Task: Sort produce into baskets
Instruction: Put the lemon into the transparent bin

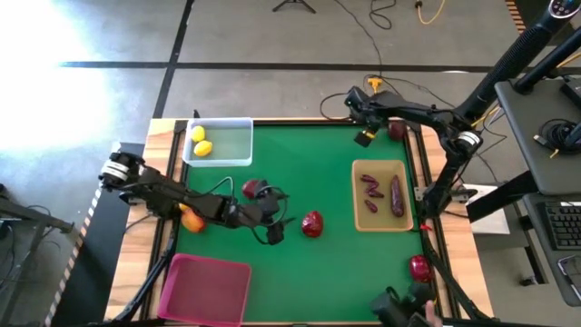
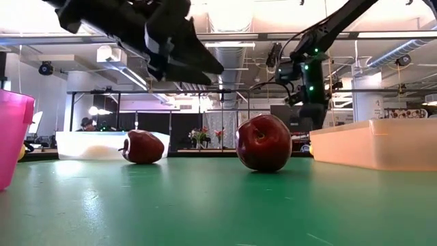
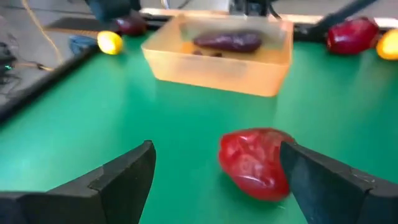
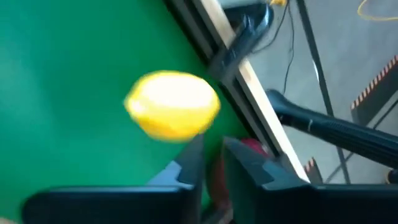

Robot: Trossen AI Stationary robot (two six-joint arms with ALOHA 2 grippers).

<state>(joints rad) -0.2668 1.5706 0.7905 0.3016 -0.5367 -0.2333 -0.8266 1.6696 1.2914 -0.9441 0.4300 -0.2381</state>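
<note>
My left gripper (image 1: 280, 221) is open and hangs above the green mat, well clear of it in the low view (image 2: 179, 49). A glossy red fruit (image 3: 256, 163) lies on the mat between and beyond its fingers, also in the high view (image 1: 312, 222). A second red fruit (image 1: 252, 188) lies just behind the arm. My right gripper (image 1: 365, 125) is at the far edge, its fingers nearly together (image 4: 212, 154), above a yellow lemon (image 4: 173, 112) on the mat. The clear bin (image 1: 238, 145) holds two lemons. The tan tray (image 1: 382, 166) holds dark purple pieces. The pink bin (image 1: 204, 289) stands near left.
An orange fruit (image 1: 191, 218) lies under my left arm. Red fruits lie at the far right corner (image 1: 397, 130) and near the right edge (image 1: 418, 267). Wooden borders frame the mat. Bare mat lies between the pink bin and the tray.
</note>
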